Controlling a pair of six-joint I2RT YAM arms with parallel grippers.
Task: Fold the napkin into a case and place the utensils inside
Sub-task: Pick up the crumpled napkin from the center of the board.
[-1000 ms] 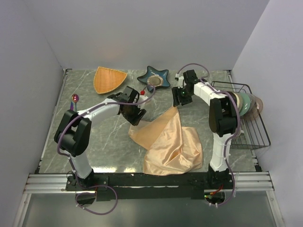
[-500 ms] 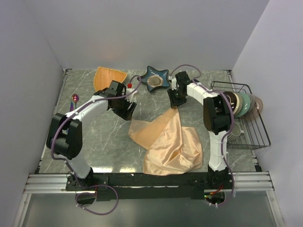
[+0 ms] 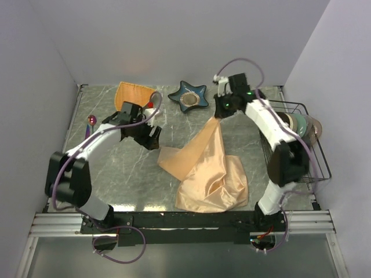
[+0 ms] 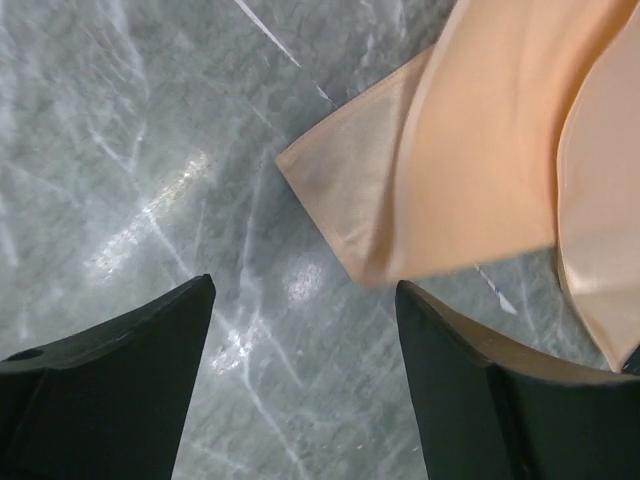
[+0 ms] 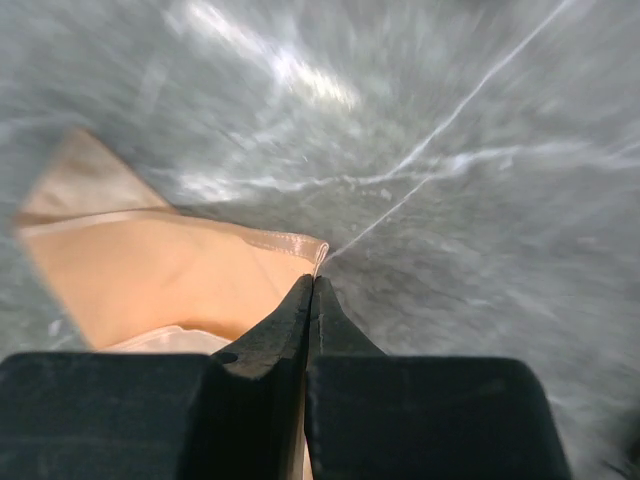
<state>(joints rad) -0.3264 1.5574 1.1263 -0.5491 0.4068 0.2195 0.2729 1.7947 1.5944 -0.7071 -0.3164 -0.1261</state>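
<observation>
Right end effector (image 5: 312,282) has clamped the napkin (image 3: 211,174) corner; left end effector (image 4: 305,290) retreated, apart.

Two arms of white shell with chunky black joints: the left arm (image 3: 97,139) and the right arm (image 3: 269,121) each trail a thin mauve cable (image 3: 240,60). The left gripper (image 4: 300,290) ends in matte black wedge fingers (image 4: 120,370). A small green light (image 3: 231,105), I think, glows by the right wrist.

- An orange fan-shaped dish (image 3: 128,91) lies far off to my left on the grey marble table (image 3: 116,168).
- A dark blue star-shaped dish (image 3: 197,92) sits far centre.
- On my right, a black wire rack (image 3: 317,152) holds plates (image 3: 298,124) on edge.
</observation>
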